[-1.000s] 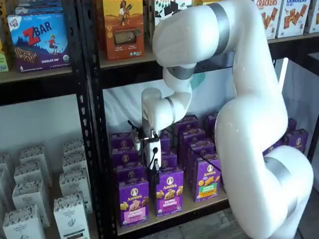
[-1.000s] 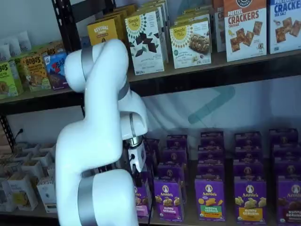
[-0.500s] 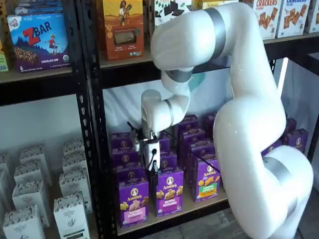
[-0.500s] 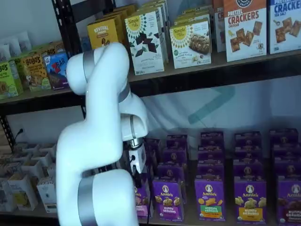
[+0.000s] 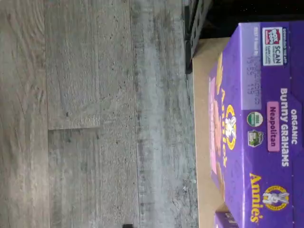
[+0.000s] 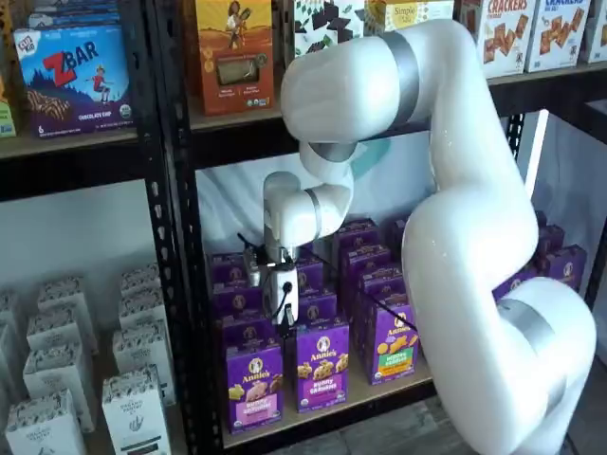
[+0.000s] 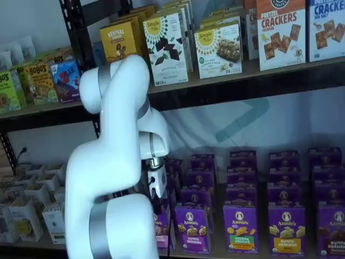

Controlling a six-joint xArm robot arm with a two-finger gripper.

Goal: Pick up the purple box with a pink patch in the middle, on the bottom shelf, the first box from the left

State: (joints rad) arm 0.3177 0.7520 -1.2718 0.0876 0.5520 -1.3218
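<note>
A: Fingers are hanging just above the leftmost column of purple boxes, in front of the rack. I cannot see a gap between them in either shelf view, but they are standing released, as wide as they go, and holding nothing.

B: Where is the purple box sitting?

A: It is standing upright at the front left of the bottom shelf, its pink panel facing out, just below the fingers and apart from them. A box with a purple panel is standing beside it.

B: And the wrist view?

A: It is showing the top of the purple box, reading "Neapolitan", at the shelf's front edge, with grey wooden floor beyond.
</note>
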